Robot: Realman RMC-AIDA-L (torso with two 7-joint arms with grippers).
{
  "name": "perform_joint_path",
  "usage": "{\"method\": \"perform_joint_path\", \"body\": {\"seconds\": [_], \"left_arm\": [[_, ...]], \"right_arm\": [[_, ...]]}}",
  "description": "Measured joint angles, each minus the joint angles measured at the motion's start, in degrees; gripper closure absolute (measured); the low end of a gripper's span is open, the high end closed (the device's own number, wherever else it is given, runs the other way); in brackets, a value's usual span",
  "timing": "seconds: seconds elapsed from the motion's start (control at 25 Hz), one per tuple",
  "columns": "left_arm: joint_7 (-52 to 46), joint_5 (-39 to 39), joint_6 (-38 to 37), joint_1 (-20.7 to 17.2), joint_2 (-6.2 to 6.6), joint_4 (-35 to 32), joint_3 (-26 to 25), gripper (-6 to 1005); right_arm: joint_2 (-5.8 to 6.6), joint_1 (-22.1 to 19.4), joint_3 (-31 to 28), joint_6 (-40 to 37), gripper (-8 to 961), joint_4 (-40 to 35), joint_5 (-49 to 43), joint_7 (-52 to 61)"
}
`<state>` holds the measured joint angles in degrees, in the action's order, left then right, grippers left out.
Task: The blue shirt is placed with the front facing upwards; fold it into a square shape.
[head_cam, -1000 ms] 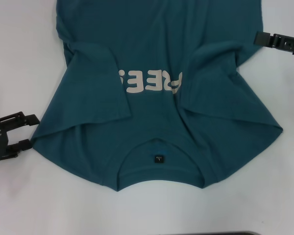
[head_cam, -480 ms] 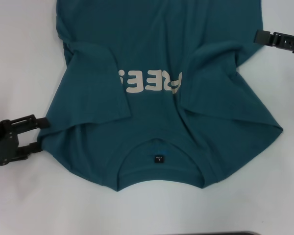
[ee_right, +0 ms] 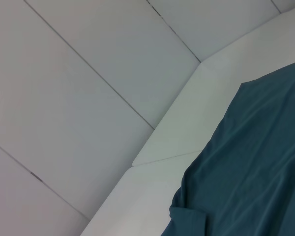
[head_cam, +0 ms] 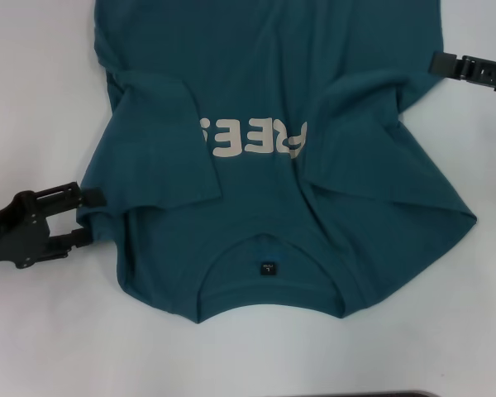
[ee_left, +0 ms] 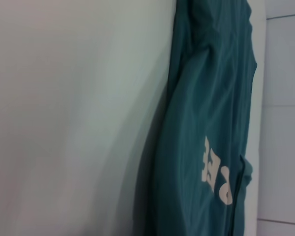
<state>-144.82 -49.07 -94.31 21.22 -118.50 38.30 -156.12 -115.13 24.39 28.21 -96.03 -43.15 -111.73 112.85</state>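
Now the left gripper [head_cam: 89, 218] has its two black fingers spread wide around the edge of the big teal-blue cotton shirt [head_cam: 264, 99]. One finger lies over the cloth, one under. Whether the right gripper [head_cam: 440, 63] is spread or closed, I cannot tell.

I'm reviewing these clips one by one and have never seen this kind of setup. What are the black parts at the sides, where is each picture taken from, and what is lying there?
This is a two-armed robot. The main picture comes from a camera on its head, looking down at a white table. The other two come from cameras on its wrists, so they show the same cloth from low, odd angles.

On the table lies the blue shirt, front up, with off-white letters across the chest and a small dark neck label at the collar, which is nearest the robot. Both sleeves are already folded inward over the chest.

The black parts are the robot's hands. The left hand is open, its fingers around the shirt's shoulder edge. The right hand sits at the shirt's far right edge; it grips nothing, but whether it is open or closed, I cannot tell.
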Motion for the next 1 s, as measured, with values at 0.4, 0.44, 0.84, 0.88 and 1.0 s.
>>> {"method": "perform_joint_path", "body": {"seconds": [0.4,0.44,0.84,0.88,1.0], "left_arm": [[-0.09,0.34,-0.9,-1.89,-0.22,0.0,0.26,157],[-0.05,0.34,-1.03,-1.92,-0.32,-0.01,0.38,157],[-0.37,0.02,0.97,-0.5,-0.79,0.55,1.3,175],[-0.54,0.05,1.58,-0.14,-0.82,0.65,1.3,175],[-0.72,0.28,3.14,0.86,-0.84,0.46,1.47,175]], "right_arm": [[0.0,0.02,0.0,0.39,31,0.0,-0.06,0.0],[0.0,0.09,0.0,0.4,31,0.0,-0.07,0.0],[0.0,-0.29,0.0,0.41,31,0.0,-0.06,0.0],[0.0,-0.35,-0.01,0.41,31,0.0,-0.06,0.0],[0.0,-0.52,0.0,0.32,31,0.0,-0.05,0.0]]}}
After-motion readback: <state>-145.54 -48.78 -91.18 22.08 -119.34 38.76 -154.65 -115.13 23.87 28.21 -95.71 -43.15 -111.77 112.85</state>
